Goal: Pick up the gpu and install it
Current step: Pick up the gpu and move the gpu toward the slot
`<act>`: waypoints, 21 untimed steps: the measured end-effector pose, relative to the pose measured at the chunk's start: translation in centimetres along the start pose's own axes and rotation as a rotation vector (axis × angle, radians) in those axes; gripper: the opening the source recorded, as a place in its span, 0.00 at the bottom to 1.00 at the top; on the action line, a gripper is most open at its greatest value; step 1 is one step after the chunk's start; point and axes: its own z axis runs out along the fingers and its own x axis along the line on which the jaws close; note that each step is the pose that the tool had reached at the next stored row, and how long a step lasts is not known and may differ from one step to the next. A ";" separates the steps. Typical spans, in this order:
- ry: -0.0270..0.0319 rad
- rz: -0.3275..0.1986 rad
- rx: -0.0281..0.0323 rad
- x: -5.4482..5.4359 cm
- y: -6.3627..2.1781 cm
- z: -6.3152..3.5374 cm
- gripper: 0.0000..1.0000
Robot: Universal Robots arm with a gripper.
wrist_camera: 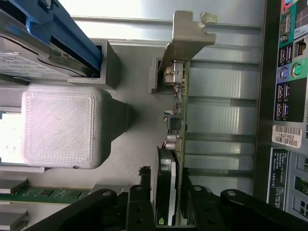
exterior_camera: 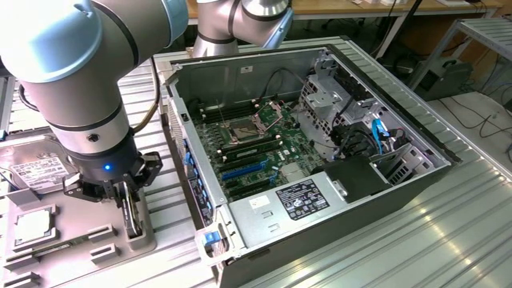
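Grey printed holder (exterior_camera: 80,211) sits at the edge of the surface (exterior_camera: 448,240) on the exterior view's left. Its slots carry:
- a hard drive (exterior_camera: 32,171)
- a square CPU chip (exterior_camera: 33,227)
- a green memory stick (wrist_camera: 43,193)
- the gpu (exterior_camera: 133,217), standing on its long edge in its own slot at the holder's side nearest the case

Computer case (exterior_camera: 240,78) lies open on its side mid-surface, just beside the holder, with the motherboard (exterior_camera: 256,150) inside.

Claw (exterior_camera: 122,195) is down over the gpu and narrowed onto it. In the wrist view one finger (wrist_camera: 142,207) lies against the black cooler (wrist_camera: 166,183) and the other against the board side. The silver bracket (wrist_camera: 188,45) stands clear at the card's far end. The gpu's lower edge sits in the slot.

The card is seen edge-on, so its fan face is hidden. In the exterior view the claw covers most of the card. The holder's near corner is cut off
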 end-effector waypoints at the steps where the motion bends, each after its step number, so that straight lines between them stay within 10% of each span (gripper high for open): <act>1: 0.0000 0.000 0.0000 0.0 0.00 0.00 0.33; 21: -0.0002 0.005 0.0000 0.0 0.00 0.05 0.28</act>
